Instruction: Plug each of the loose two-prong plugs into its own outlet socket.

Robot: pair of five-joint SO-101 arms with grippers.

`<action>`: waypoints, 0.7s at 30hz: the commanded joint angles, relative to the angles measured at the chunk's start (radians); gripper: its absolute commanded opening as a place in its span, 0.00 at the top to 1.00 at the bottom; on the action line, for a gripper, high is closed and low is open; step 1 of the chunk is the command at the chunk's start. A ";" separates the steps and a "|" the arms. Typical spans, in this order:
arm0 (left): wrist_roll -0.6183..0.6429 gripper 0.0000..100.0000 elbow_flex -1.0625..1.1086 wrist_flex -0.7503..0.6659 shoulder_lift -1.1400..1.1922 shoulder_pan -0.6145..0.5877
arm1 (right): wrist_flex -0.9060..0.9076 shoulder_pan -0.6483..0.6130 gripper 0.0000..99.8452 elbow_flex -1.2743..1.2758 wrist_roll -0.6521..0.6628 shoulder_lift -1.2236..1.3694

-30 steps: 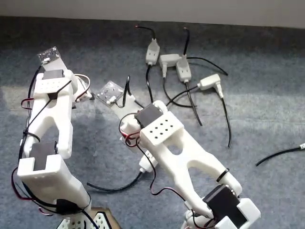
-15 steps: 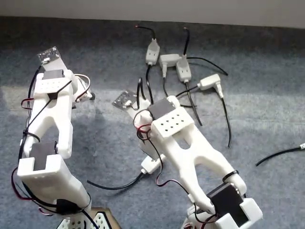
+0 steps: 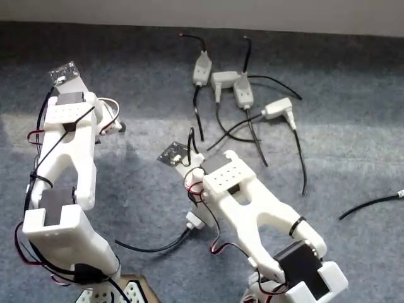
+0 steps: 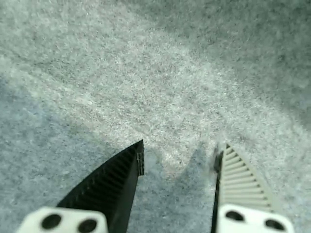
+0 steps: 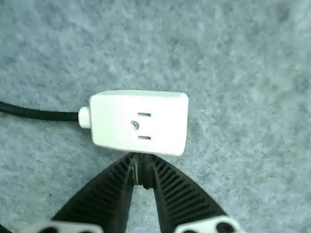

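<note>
White outlet socket (image 5: 138,122) lies flat on the gray carpet (image 3: 353,145), slots up, with a black cord (image 5: 34,112) leaving one short end. In the high view the socket (image 3: 193,219) sits toward the near edge, about mid-width, partly under the right arm (image 3: 252,208). Its cord (image 3: 151,246) curves off toward the left arm's base.

Right gripper (image 5: 140,167) is closed on nothing. Its black ribbed fingertips are pressed together right at the socket's long side; can't tell if they touch it.

Four white plugs (image 3: 242,92) with black cords lie in a loose cluster near the far edge, about mid-width, well apart from the socket. Each is plugged into a socket.

Left arm (image 3: 63,145) is by the left edge. Left gripper (image 4: 180,155) is over bare carpet, jaws spread wide, one finger black (image 4: 119,177) and one pale (image 4: 238,179), holding nothing.

Another black cord (image 3: 372,203) runs in from the right edge.
</note>
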 commanded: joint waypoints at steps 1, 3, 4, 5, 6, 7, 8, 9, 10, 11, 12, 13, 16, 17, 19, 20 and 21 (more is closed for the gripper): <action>0.006 0.75 -0.004 -0.012 -0.007 -0.007 | -0.058 -0.004 0.99 -0.005 0.009 -0.005; 0.006 0.75 -0.004 -0.012 -0.007 -0.008 | -0.088 -0.031 0.99 -0.005 0.009 -0.005; 0.006 0.75 -0.004 -0.012 -0.007 -0.010 | -0.105 -0.048 0.99 -0.005 0.009 -0.005; 0.006 0.75 -0.005 -0.012 -0.007 -0.010 | -0.122 -0.067 0.99 -0.005 0.009 -0.005; 0.006 0.75 -0.005 -0.012 -0.007 -0.010 | -0.139 -0.085 0.99 -0.007 0.009 -0.005; 0.006 0.75 -0.005 -0.014 -0.007 -0.010 | -0.153 -0.110 0.99 -0.007 0.005 -0.005; 0.006 0.75 -0.007 -0.014 -0.007 -0.010 | -0.171 -0.133 0.99 -0.012 -0.017 -0.007; 0.006 0.75 -0.007 -0.014 -0.007 -0.010 | -0.183 -0.154 0.99 -0.028 -0.043 -0.008; 0.006 0.75 -0.007 -0.017 -0.007 -0.010 | -0.185 -0.174 0.99 -0.054 -0.072 -0.007; 0.006 0.75 -0.002 -0.028 -0.007 -0.010 | -0.183 -0.191 0.99 -0.085 -0.101 -0.007; 0.006 0.75 -0.001 -0.035 -0.005 -0.012 | -0.183 -0.206 0.99 -0.116 -0.132 -0.007; 0.006 0.75 -0.001 -0.040 -0.005 -0.012 | -0.182 -0.223 0.99 -0.148 -0.161 -0.007; 0.006 0.75 -0.001 -0.040 -0.005 -0.012 | -0.179 -0.288 0.99 -0.236 -0.229 -0.007; 0.006 0.75 -0.001 -0.040 -0.005 -0.013 | -0.163 -0.312 0.99 -0.263 -0.242 -0.007; 0.006 0.75 -0.001 -0.040 -0.005 -0.013 | -0.124 -0.366 0.99 -0.312 -0.259 -0.007; 0.006 0.75 -0.001 -0.040 -0.005 -0.015 | -0.094 -0.389 0.99 -0.331 -0.259 -0.007; 0.006 0.75 -0.001 -0.040 -0.005 -0.021 | -0.065 -0.406 0.99 -0.344 -0.261 -0.007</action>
